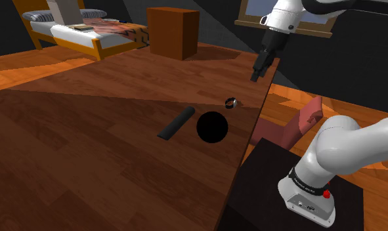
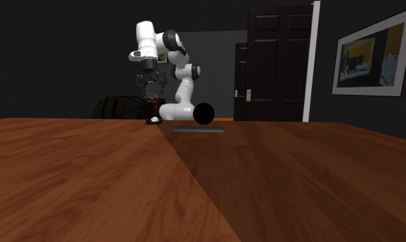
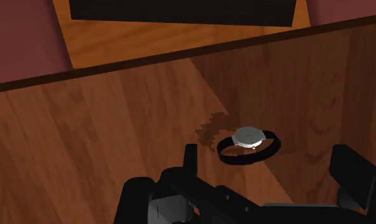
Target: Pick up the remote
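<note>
The remote (image 1: pixel 176 123) is a long dark bar lying flat on the wooden table (image 1: pixel 87 151); in the second exterior view the remote (image 2: pixel 198 128) shows as a thin dark strip in front of the arm's base. My gripper (image 1: pixel 255 76) hangs above the table's edge, up and to the right of the remote in the shoulder view, well apart from it. In the wrist view the gripper (image 3: pixel 269 168) is open, its fingers (image 3: pixel 190 159) wide apart with nothing held. A wristwatch (image 3: pixel 249 143) lies on the table below it. The gripper (image 2: pixel 152 93) hovers over that watch (image 2: pixel 153 120).
A black ball (image 1: pixel 211 127) rests just beside the remote. The watch (image 1: pixel 231 102) lies close to the table's edge (image 1: pixel 251 131). A red chair (image 1: pixel 304 121) stands beyond that edge. A bed (image 1: pixel 87 29) and a wooden cabinet (image 1: pixel 172 33) are far back.
</note>
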Available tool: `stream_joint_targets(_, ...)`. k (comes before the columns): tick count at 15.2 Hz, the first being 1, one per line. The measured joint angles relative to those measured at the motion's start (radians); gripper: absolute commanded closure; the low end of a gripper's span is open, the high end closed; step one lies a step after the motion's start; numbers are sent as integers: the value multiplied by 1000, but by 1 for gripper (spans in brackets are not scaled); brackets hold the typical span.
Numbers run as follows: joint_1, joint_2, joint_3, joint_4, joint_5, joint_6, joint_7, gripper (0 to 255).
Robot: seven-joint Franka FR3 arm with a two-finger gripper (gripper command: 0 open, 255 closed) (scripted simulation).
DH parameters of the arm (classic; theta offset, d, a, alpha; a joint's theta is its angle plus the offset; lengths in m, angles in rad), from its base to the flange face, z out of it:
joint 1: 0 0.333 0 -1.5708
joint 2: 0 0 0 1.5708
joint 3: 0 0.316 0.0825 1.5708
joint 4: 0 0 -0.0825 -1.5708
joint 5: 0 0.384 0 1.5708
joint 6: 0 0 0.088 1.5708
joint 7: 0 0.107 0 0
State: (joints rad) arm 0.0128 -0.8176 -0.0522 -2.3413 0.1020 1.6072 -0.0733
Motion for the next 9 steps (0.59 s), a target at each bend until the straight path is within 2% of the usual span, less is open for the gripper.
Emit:
stream_joint_targets(1, 0, 0, 0, 0, 0, 0, 0, 0)
stream_joint_targets(3, -10, -10, 38, -19, 27, 5, 75, 0)
stream_joint_targets(9, -56, 14, 220, -37, 161, 35, 452, 0)
